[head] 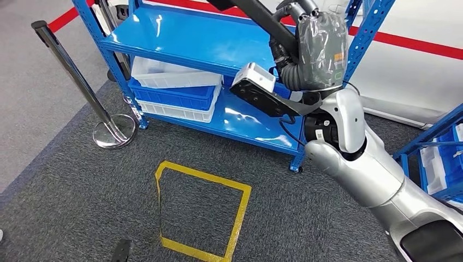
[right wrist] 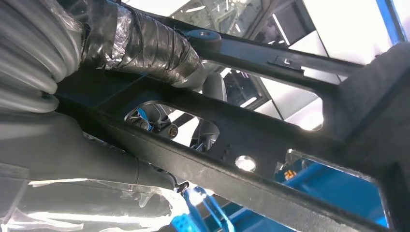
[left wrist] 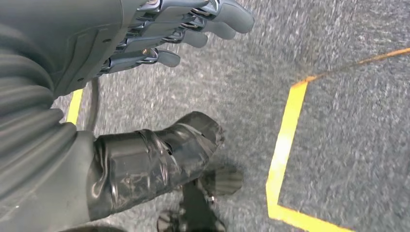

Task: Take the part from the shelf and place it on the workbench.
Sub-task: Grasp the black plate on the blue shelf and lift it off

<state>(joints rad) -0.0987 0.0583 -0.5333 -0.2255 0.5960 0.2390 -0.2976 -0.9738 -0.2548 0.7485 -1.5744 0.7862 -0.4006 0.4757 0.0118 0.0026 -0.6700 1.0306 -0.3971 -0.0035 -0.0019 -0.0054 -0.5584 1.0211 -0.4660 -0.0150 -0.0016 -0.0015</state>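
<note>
Labels: none readable; an orange patch on the right hand's [head: 319, 52] plastic wrap is too small to make out. Right arm raised at 1 o'clock in the head view, wrist bent, hand wrapped round the black frame part [head: 262, 19], holding it above the blue shelf [head: 191, 38]. Right wrist view shows the part's [right wrist: 251, 140] bars with cutouts crossing close to the taped thumb. Left hand [left wrist: 159, 43] hangs over grey carpet [left wrist: 348, 154] near yellow tape [left wrist: 285, 140], fingers extended side by side, holding nothing. White and blue bins [head: 174, 90] sit on the lower shelf at 11 o'clock.
</note>
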